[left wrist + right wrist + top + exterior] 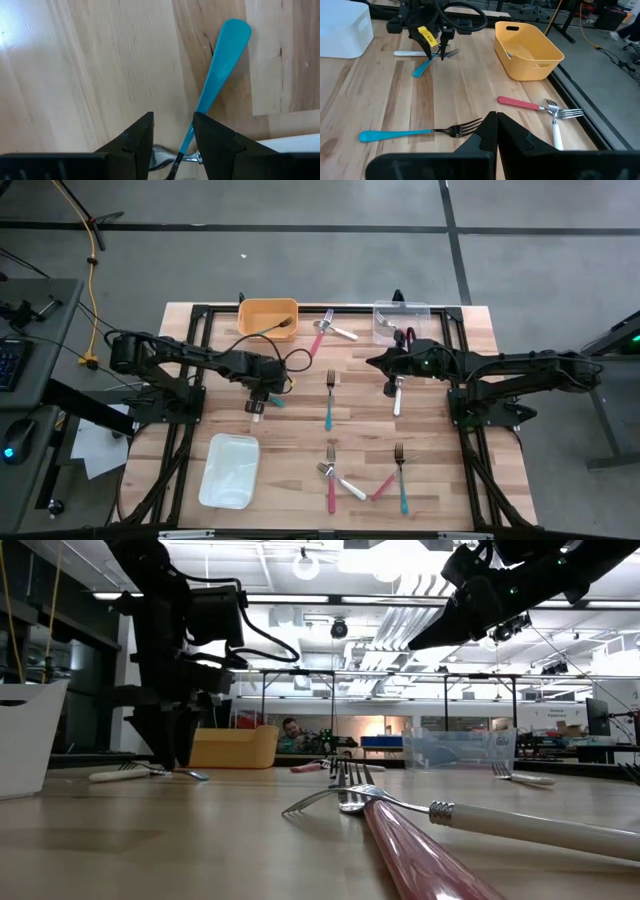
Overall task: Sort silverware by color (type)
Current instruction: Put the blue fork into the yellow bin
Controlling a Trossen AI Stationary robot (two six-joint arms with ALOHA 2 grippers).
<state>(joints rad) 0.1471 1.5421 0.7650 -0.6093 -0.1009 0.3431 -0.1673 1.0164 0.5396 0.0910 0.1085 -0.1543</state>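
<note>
Wooden table [300, 420] with forks [329, 398], three bins [267, 315].

Grey floor [300, 270] (ceiling lights [305, 565])

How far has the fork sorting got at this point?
Early stage. One fork already lies in the yellow bin, and something sits in the clear bin; the white bin looks empty. The open left gripper straddles a teal fork crossing a white fork, not yet gripped. The right gripper hovers shut. About nine forks remain on the table.
</note>
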